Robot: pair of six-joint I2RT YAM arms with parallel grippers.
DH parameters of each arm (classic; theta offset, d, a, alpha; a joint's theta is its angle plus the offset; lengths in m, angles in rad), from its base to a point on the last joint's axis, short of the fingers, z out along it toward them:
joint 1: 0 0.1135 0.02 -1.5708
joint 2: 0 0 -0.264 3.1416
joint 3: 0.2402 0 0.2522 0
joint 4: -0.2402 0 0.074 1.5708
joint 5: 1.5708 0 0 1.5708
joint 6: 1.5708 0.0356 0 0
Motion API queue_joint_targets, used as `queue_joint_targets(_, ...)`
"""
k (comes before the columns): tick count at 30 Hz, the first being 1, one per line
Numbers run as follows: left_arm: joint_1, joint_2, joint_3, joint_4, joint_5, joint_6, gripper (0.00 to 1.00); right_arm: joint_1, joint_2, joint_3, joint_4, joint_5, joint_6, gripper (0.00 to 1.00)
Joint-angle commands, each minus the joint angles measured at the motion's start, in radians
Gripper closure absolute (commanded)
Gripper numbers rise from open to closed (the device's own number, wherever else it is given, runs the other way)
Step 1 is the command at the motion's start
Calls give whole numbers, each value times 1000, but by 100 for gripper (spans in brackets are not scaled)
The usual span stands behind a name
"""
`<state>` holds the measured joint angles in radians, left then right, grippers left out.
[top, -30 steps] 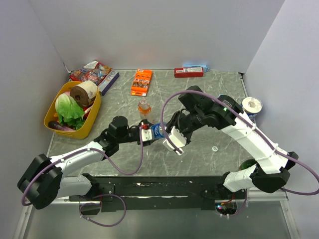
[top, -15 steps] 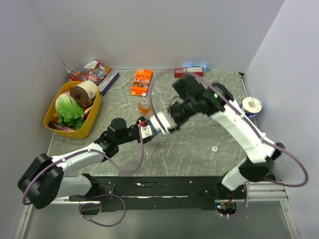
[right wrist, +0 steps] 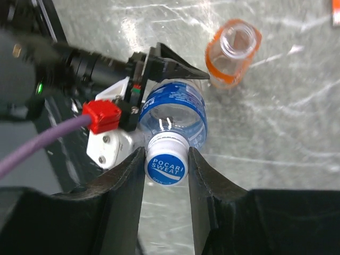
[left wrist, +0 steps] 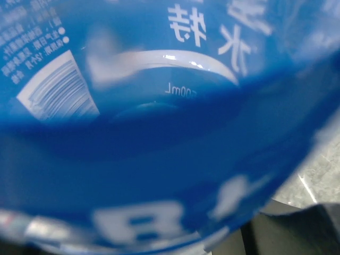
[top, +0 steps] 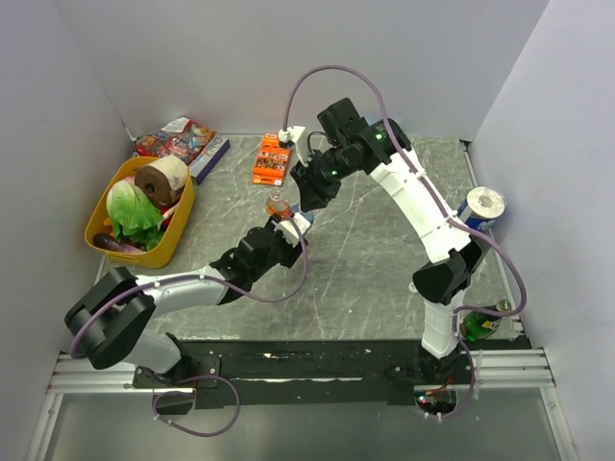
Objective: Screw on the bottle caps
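Observation:
In the right wrist view my right gripper (right wrist: pixel 166 155) is shut on a blue and white cap (right wrist: pixel 167 166) that sits on the neck of a clear bottle with a blue label (right wrist: pixel 178 109). My left gripper (top: pixel 290 230) is shut on that bottle's body, one black finger (right wrist: pixel 172 66) showing along its side. The label (left wrist: pixel 170 133) fills the left wrist view. In the top view my right gripper (top: pixel 307 204) hangs just above the left one. The orange-liquid bottle (top: pixel 279 206) stands open, with no cap, beside them (right wrist: pixel 234 50). The third bottle is not in view; a white cap lies on the table, partly hidden by my right arm.
A yellow basket (top: pixel 108 197) with lettuce and a paper roll stands at the left. An orange box (top: pixel 274 158), a red box (top: pixel 364 140) and snack packs (top: pixel 178 139) lie at the back. A can (top: pixel 483 205) is at the right edge, a green bottle (top: pixel 480 324) near the right base.
My right arm has swung from the bottle's right side to above it and closed on the cap. My left gripper has moved the bottle farther from the bases, next to the orange bottle.

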<state>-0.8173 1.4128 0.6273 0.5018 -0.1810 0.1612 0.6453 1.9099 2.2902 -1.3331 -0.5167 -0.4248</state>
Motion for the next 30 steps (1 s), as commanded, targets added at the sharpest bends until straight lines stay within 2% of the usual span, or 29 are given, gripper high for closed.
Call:
queue_joint_targets(1, -20, -28, 118, 150, -38, -81, 99, 45, 49, 23, -120, -138, 205, 95)
queue_joint_targets(3, -19, -41, 95, 127, -20, -78, 99, 40, 52, 43, -121, -108, 199, 91)
queue_joint_targets(6, -8, -70, 46, 101, 53, -58, 99, 25, 20, 63, -130, -74, 153, 69)
queue_joint_targets(7, -2, -77, 37, 84, 89, -52, 99, 17, 8, 69, -136, -63, 143, 57)
queue_joint_targets(9, 9, -98, 5, 43, 126, -55, 99, -1, -37, 98, -161, -51, 112, 50)
queue_joint_targets(10, 27, -104, -6, 31, 197, -51, 99, -6, -51, 118, -175, -49, 104, 43)
queue_joint_targets(12, 46, -123, -34, -5, 262, -35, 99, -15, -93, 167, -205, -22, 75, 36)
queue_joint_targets(13, 52, -130, -46, -6, 314, -28, 99, -15, -113, 166, -202, -14, 66, 29)
queue_joint_targets(15, 69, -153, -76, -19, 374, 1, 99, -15, -193, 103, -183, -20, 28, 23)
queue_joint_targets(19, 84, -184, -113, -35, 485, 116, 99, -15, -314, -32, -98, -77, -40, 19)
queue_joint_targets(22, 102, -221, -127, -81, 599, 219, 99, -4, -351, -44, -149, -152, -263, 26)
queue_joint_targets(23, 104, -238, -124, -100, 659, 248, 99, 11, -382, -57, -147, -167, -399, 27)
queue_joint_targets(25, 113, -247, -109, -179, 715, 337, 99, 66, -460, -159, -112, -117, -521, 28)
queue_joint_targets(26, 118, -245, -88, -206, 748, 360, 99, 124, -489, -263, -53, -48, -631, 28)
queue_joint_targets(30, 138, -227, -31, -316, 810, 461, 99, 217, -606, -475, 51, 35, -868, 28)
